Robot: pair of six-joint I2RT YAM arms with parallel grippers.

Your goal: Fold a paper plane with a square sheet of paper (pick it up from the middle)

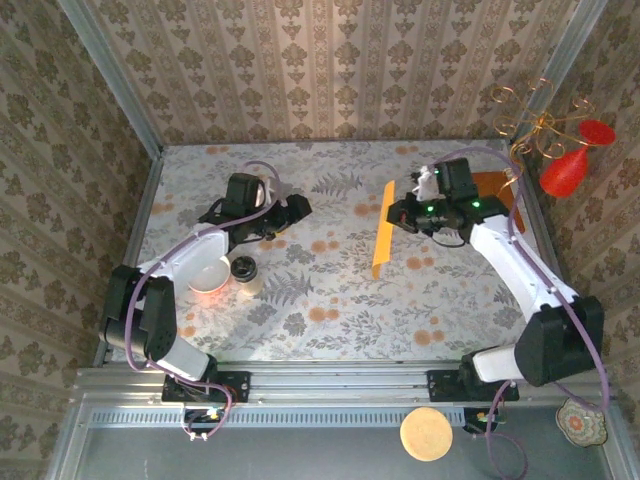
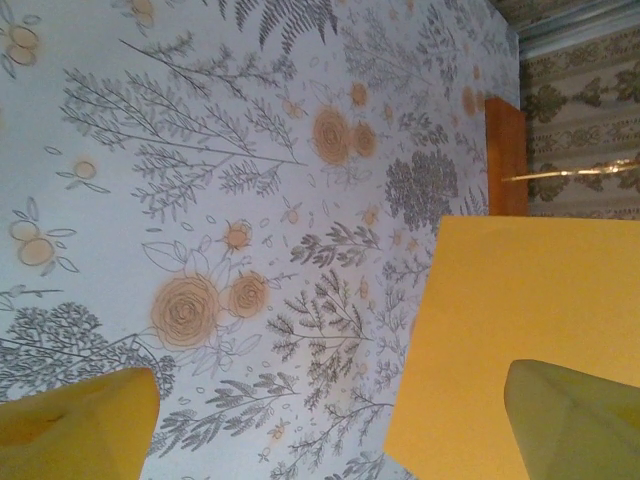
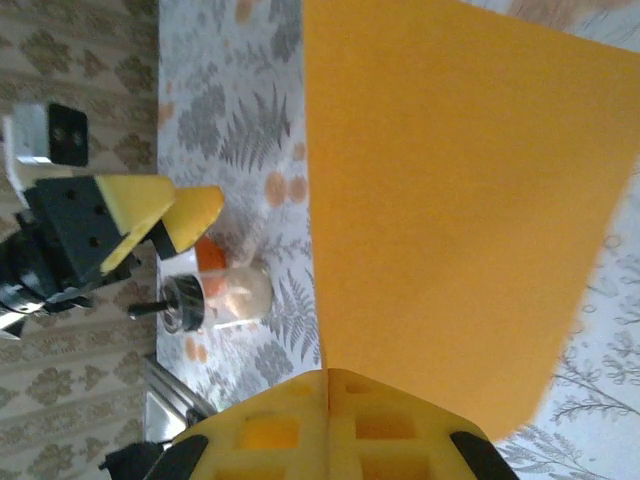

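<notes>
My left gripper [image 1: 298,208] hangs over the left half of the table [image 1: 330,300], its yellow fingers [image 2: 85,425] spread wide. At eight o'clock from it sits a bowl, white inside and orange-red outside, and a black-lidded jar [image 1: 243,268] stands just beside the bowl at its three o'clock. At three o'clock from my left gripper, apart from it, the sheet [image 1: 382,235] stands on edge near the table's middle. From above it shows as a thin orange-yellow strip running roughly twelve to six. In my right wrist view it spreads out flat and uncreased. My right gripper [image 1: 394,214] is pressed together on it, pinching one edge in the seam between the pads. I cannot tell whether the sheet's low end touches the table. At two o'clock from my right gripper a brown board [image 1: 495,185] lies by the far right edge.
</notes>
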